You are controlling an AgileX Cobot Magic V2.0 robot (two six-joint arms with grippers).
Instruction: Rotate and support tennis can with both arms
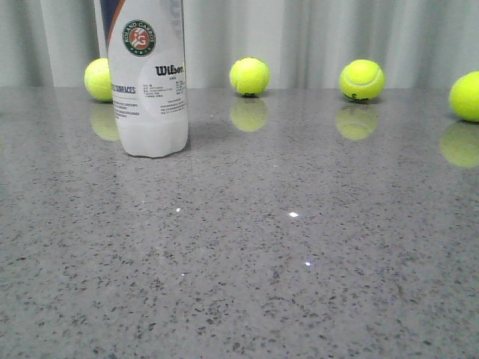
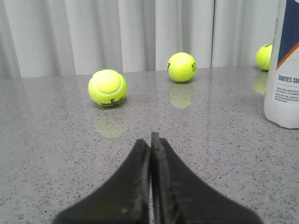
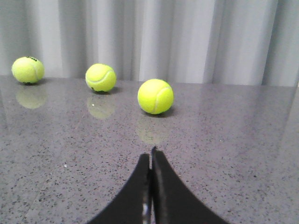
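Observation:
The tennis can [image 1: 147,82] stands upright at the back left of the grey table, its white label with the round badge and the Wilson name facing me; its top is cut off by the frame. In the left wrist view the tennis can [image 2: 284,70] shows only as an edge, well off to one side of my left gripper [image 2: 151,138], which is shut with nothing between its black jaws. My right gripper [image 3: 151,153] is also shut and empty; the can is out of that view. Neither arm appears in the front view.
Several yellow-green tennis balls lie along the back by the pale curtain: one [image 1: 98,79] partly behind the can, one [image 1: 249,76] at centre, one [image 1: 362,80] right of it, one [image 1: 467,96] at the right edge. The speckled table [image 1: 239,262] reflects them.

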